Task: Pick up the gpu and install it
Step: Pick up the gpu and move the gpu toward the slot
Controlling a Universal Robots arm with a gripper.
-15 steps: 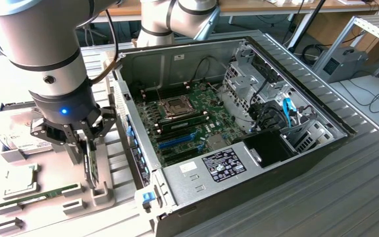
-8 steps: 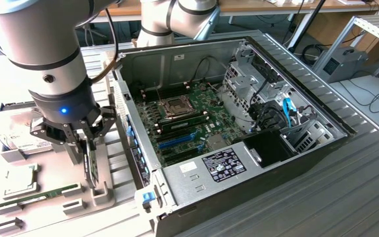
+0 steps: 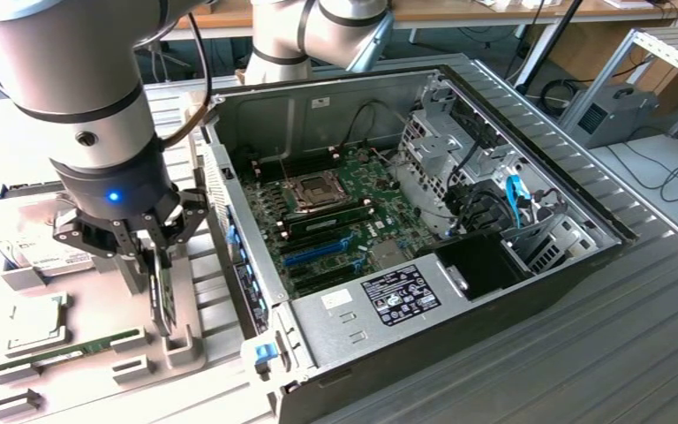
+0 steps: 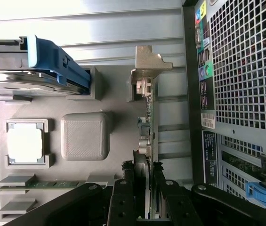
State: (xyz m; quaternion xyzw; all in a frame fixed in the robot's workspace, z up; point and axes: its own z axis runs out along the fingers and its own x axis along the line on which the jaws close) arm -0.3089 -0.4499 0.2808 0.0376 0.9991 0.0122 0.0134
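On the grey parts stand (image 4: 116,94) just beside the open computer case (image 3: 363,380), the gpu (image 4: 148,127) stands on edge in its slot. The gripper (image 4: 146,188) is half-closed over its upper edge, one finger against each face, apparently clamped on. To do this well, I judge the pull should go straight up along the card's plane, without twisting, until its silver bracket (image 4: 149,63) clears the stand. The card's long axis runs parallel to the case's perforated port panel (image 4: 241,66), with the bracket end pointing away from the fingers.
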